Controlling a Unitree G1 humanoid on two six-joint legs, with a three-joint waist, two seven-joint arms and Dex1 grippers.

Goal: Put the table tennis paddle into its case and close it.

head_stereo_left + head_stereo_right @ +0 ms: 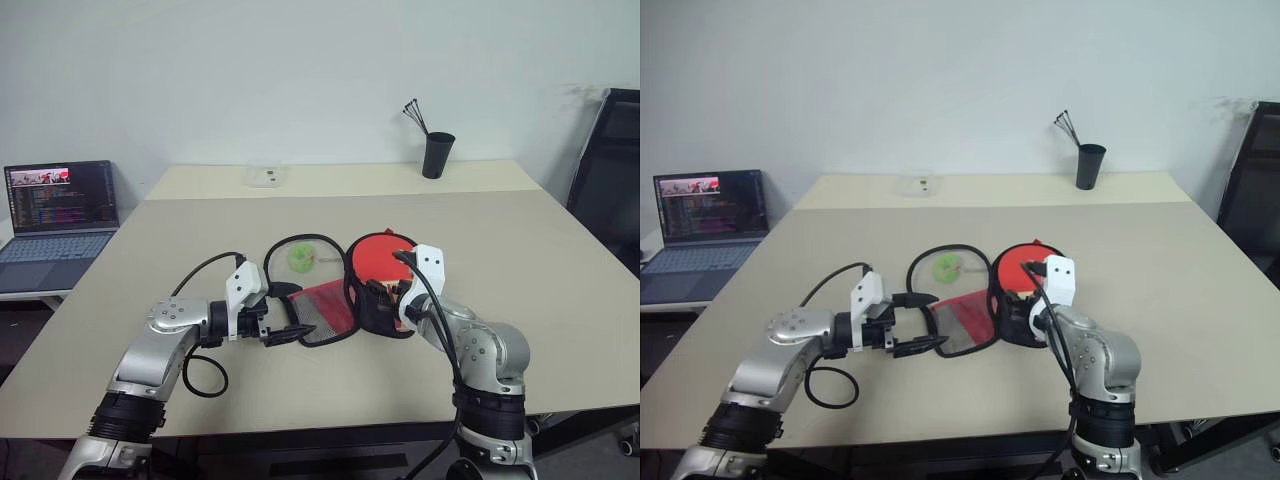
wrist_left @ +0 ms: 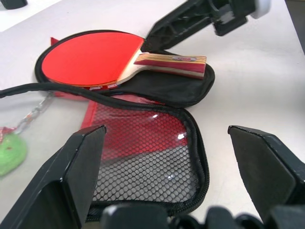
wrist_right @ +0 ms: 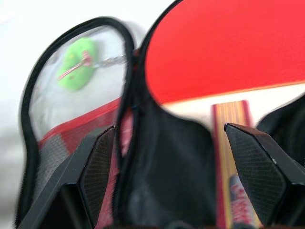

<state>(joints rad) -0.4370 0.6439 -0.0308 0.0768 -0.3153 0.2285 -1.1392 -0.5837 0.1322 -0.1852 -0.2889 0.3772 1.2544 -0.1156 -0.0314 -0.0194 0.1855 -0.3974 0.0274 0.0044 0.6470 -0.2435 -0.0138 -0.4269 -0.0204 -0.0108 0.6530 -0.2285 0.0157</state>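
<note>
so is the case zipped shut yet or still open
Open. The case lies unfolded flat, its red mesh half flipped beside the black half, where the table tennis paddle lies uncovered.

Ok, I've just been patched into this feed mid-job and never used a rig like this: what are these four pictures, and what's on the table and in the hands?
You are looking at a two-armed humanoid robot. The two wide pictures come from its head cameras, looking down over both arms at a beige table. The other two come from cameras on each wrist, looking out between that hand's two black fingers.

On the table lies the case, unzipped and spread open, its mesh-pocket flap toward the left hand. The table tennis paddle already lies on the black half. A small green charm sits beside it on a chain.

The right hand hovers over the paddle's handle end. Both hands are open and hold nothing. Farther back are a black cup and a laptop off to the side.
</note>
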